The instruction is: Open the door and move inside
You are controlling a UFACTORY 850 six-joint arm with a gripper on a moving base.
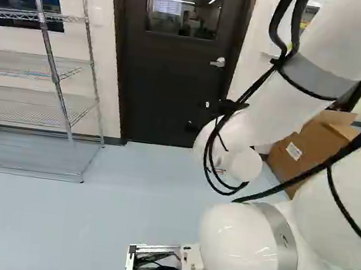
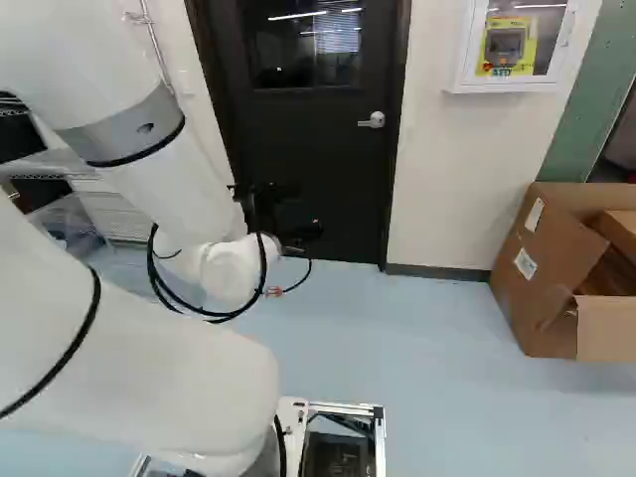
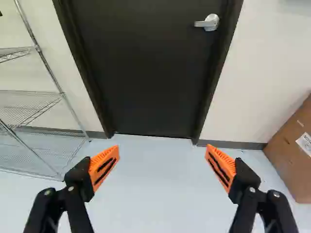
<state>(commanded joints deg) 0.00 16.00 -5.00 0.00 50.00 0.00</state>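
Closed dark door (image 3: 146, 73) ahead of the end effector (image 2: 301, 212).
Its two fingers (image 3: 104, 165) stand wide apart; the door's silver lever handle (image 3: 210, 23) lies level.

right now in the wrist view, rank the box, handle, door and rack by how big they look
1. Door
2. Rack, only partly in view
3. Box, also only partly in view
4. Handle, by far the smallest

Door (image 1: 174, 75) stands between shelf rack (image 1: 33, 151) and box (image 1: 311, 148)
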